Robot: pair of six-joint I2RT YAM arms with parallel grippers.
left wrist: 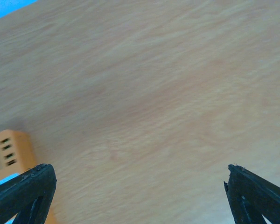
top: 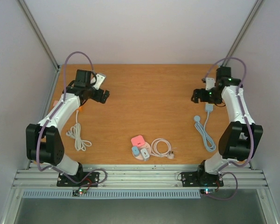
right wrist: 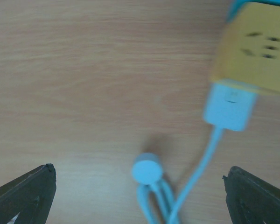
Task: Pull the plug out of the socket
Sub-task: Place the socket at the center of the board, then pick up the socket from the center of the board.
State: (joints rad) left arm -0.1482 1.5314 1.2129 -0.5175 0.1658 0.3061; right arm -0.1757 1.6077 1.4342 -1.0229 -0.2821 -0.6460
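One wooden tabletop [top: 144, 93] fills the floor of the pale-walled cell. We see its far edge run straight along the back wall, while the near edge meets a metal rail [top: 140, 175] where the arm bases are bolted. Both arms reach toward the far corners: the left arm [top: 60, 112] bends along the left edge and the right arm [top: 235, 112] along the right edge. Between them lies a broad stretch of bare wood.

The left pincer [top: 104, 96] stands wide open with nothing between its fingers [left wrist: 23, 191]. We see only wood beneath it, and an orange block [left wrist: 9, 151] shows just beside one finger.

The right pincer [top: 196, 98] is likewise spread wide and holds nothing. Below it and off to one side lies a yellow socket [right wrist: 256, 51]. The light blue plug [right wrist: 228, 109] sits against the socket's lower face, apparently pushed in, though the view is blurred there. A blue cable [top: 206, 135] trails from the plug toward the near edge beside the right arm, with a round blue puck [right wrist: 147, 170] at its loops.

A white cable [top: 78, 135] lies bunched near the left arm. At the centre, close to the near edge, we find a pink block [top: 138, 140], two small adapters [top: 141, 151] and a pale coiled cord [top: 161, 147], all just beside one another.
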